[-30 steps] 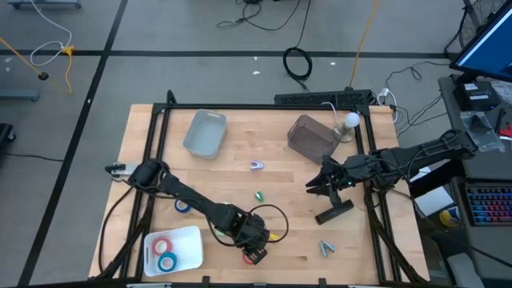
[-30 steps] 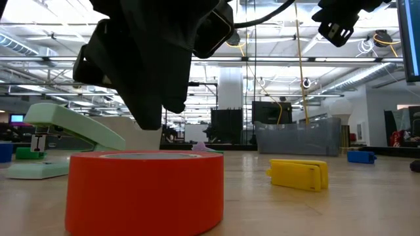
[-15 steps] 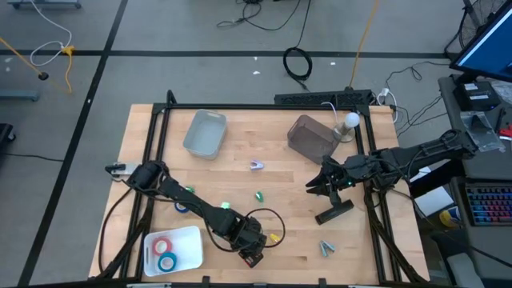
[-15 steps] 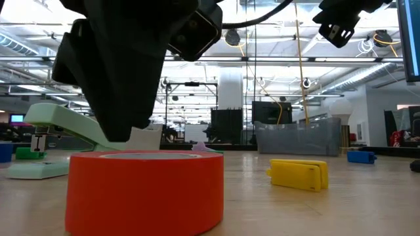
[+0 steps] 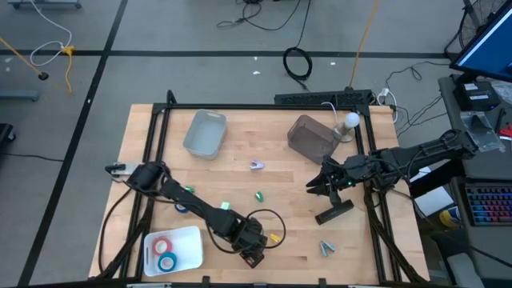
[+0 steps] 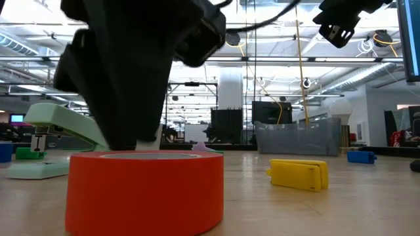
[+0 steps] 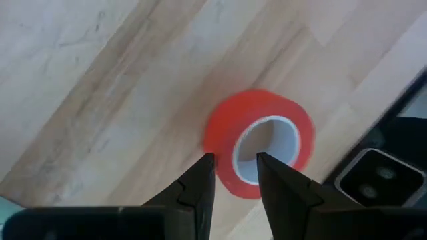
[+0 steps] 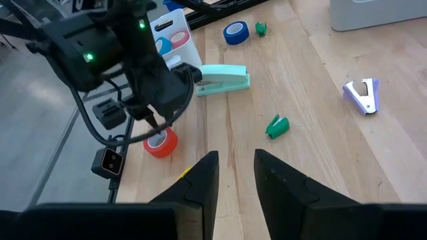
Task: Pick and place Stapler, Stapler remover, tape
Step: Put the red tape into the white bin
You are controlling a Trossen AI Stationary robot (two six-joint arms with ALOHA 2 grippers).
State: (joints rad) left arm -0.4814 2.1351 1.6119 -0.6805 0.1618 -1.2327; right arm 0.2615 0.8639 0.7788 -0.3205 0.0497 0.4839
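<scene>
Straddling the rim of a red tape roll [image 7: 259, 143] at the counter's [image 5: 264, 136] near edge, the left gripper [image 7: 235, 167] has its jaws parted, one finger outside, one over the white core, not yet clenched. Right gripper [image 8: 235, 162], jaws slightly parted and empty, hangs above bare table.

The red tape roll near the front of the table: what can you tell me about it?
The red tape roll is a short, wide ring of glossy red tape wound on a white core. It lies flat on the pale wooden table, hole up, near the front edge. The left gripper hangs right over it, fingers slightly apart and straddling the near wall of the ring. Whether they touch it cannot be told.
</scene>
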